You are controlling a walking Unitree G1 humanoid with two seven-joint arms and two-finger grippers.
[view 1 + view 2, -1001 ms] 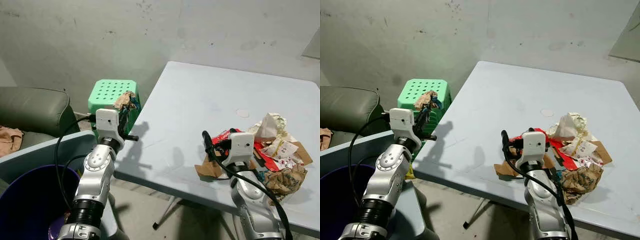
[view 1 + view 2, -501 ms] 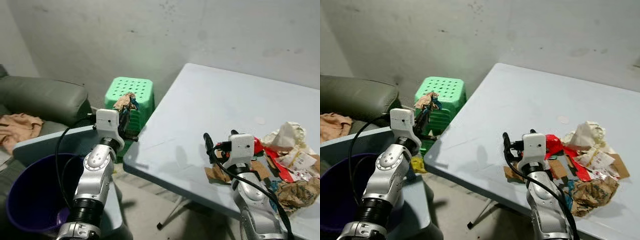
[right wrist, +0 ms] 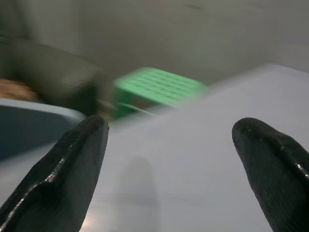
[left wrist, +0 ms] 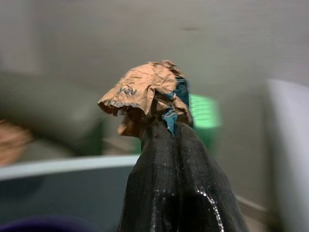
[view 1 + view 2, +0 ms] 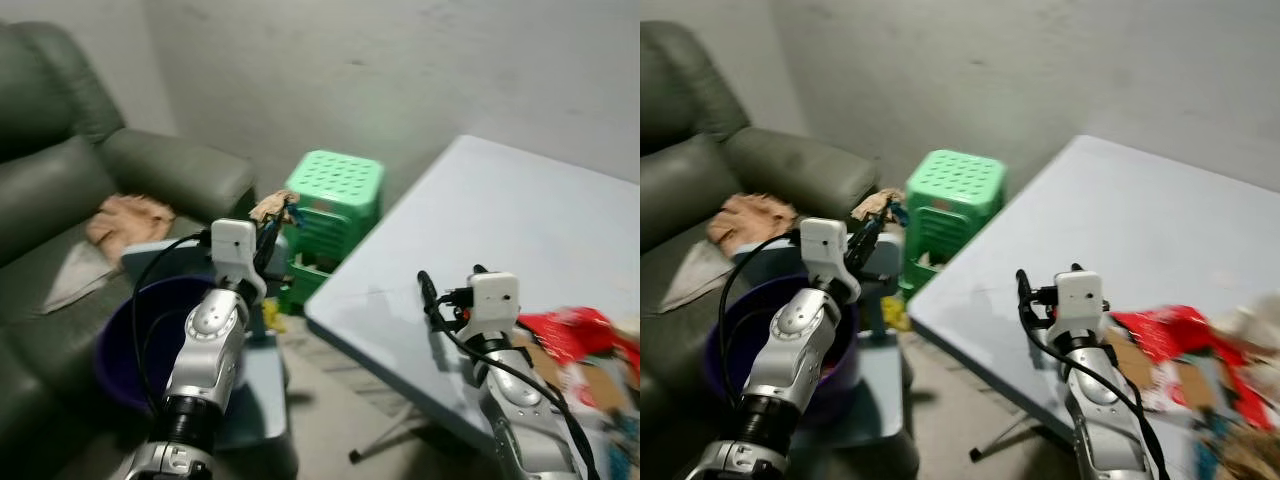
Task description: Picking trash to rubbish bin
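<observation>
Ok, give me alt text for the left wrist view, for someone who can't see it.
The left gripper is shut on a crumpled brown paper scrap with a bit of blue. Behind it, blurred: a green stool, a dark sofa and a grey wall.

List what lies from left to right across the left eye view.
Dark green sofa → tan cloth on it → purple rubbish bin → left gripper pinching crumpled brown paper → green plastic stool → right gripper → red wrapper on the pale blue table.
</observation>
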